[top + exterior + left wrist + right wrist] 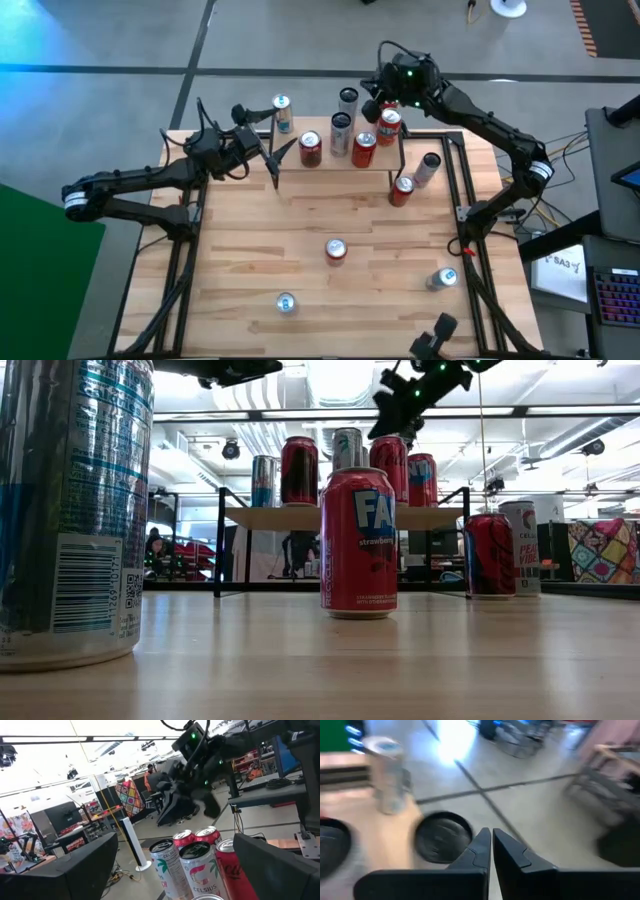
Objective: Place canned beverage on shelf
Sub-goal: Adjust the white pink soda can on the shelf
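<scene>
Nearest the front edge of the table (pixel 240 260) a blue and silver can (pixel 286 303) stands upright, with another silver can (pixel 441 279) well apart toward the right edge; a little farther in, near the middle, stands a red strawberry can (pixel 335 251); all three are on the bare tabletop, so by my reckoning they are still to be moved.

Farther back, just beside the right end of the shelf (pixel 330 168), a red can (pixel 401 189) and a white can (pixel 427 168) sit on the table, not on the shelf; these also look unplaced.

On the shelf itself the low view shows a row of upright cans; a blue can (pixel 283 113) at the left end, a dark red one (pixel 310 148), silver ones (pixel 340 130), and red ones (pixel 364 149) toward the right; so a good part of the job appears done, perhaps half.

The left gripper (pixel 268 150) hovers at the shelf's left end with its fingers spread wide and nothing between them; the right gripper (pixel 491 842) hangs above the shelf's far right end, its fingers pressed together and empty; no can is in hand.
</scene>
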Controlling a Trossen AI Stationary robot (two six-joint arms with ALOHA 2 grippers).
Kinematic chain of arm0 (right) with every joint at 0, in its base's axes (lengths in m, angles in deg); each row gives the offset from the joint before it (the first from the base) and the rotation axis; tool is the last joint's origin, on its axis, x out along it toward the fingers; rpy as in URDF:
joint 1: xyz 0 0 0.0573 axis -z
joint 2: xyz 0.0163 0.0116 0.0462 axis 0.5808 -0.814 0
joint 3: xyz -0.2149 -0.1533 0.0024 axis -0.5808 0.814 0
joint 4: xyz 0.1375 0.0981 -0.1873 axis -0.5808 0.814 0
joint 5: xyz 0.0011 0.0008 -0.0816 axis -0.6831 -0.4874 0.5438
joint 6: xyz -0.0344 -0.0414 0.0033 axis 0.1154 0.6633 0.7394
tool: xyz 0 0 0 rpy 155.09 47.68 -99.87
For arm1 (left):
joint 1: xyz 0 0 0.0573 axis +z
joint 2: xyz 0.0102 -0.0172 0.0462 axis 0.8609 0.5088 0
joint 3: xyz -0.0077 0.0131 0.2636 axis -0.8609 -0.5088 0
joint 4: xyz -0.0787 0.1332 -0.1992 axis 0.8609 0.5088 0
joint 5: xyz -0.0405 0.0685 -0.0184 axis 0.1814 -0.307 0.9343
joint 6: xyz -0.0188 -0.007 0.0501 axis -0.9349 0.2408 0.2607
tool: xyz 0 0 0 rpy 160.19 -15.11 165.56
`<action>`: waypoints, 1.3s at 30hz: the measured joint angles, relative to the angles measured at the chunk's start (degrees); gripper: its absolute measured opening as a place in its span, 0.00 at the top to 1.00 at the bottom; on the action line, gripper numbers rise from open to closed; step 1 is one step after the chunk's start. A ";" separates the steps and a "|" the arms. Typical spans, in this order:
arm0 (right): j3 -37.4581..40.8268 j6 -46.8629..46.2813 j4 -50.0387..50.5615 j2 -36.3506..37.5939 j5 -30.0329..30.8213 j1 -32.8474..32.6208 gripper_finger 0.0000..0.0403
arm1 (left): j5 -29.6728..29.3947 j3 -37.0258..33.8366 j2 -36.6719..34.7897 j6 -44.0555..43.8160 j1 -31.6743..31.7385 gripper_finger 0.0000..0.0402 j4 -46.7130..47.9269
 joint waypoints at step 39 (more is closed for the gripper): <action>-14.05 -5.83 14.45 -11.39 -0.15 -0.06 0.98 | 0.03 -0.22 -0.02 2.21 1.08 0.05 1.14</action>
